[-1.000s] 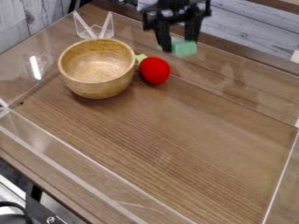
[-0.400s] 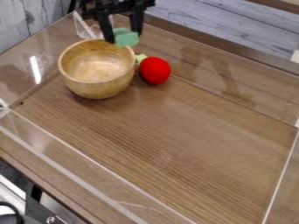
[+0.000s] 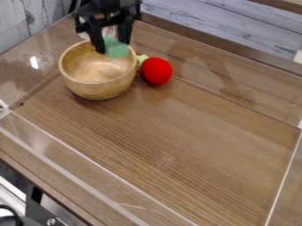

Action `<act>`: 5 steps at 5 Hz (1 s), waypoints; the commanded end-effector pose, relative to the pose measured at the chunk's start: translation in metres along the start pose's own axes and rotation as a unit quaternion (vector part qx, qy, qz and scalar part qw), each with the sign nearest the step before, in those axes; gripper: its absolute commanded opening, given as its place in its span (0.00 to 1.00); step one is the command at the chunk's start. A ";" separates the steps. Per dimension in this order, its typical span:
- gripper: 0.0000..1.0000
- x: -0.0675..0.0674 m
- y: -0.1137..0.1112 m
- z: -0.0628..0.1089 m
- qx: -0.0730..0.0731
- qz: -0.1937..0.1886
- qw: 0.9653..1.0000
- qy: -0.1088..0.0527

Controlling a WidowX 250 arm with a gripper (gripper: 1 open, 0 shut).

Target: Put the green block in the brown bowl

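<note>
Wooden table (image 3: pixel 177 132) | end effector (image 3: pixel 109 40) grips green block (image 3: pixel 116 44), long axis upright | over brown bowl (image 3: pixel 97 71) rim

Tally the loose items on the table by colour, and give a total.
Green: 1, the green block, held in the gripper over the brown bowl
Red: 1, the red ball
Brown: 1, the bowl
Total: 3

green block (image 3: pixel 118 46) above brown bowl (image 3: pixel 73 86)
</note>
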State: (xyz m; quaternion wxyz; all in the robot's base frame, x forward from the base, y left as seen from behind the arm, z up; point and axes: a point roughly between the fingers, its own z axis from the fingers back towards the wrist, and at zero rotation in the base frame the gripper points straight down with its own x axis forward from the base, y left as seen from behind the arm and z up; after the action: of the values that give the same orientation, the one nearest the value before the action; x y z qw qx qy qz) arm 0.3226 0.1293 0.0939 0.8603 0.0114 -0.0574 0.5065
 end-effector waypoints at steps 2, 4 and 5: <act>0.00 0.020 0.004 0.012 -0.007 -0.025 0.999 -0.033; 0.00 0.025 0.017 -0.009 0.005 -0.009 1.000 -0.025; 0.00 0.029 0.014 -0.010 0.007 -0.008 1.000 -0.015</act>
State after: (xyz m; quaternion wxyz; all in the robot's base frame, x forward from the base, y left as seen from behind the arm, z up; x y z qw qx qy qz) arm 0.3173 0.1542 0.0664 0.8680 0.0277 -0.0324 0.4946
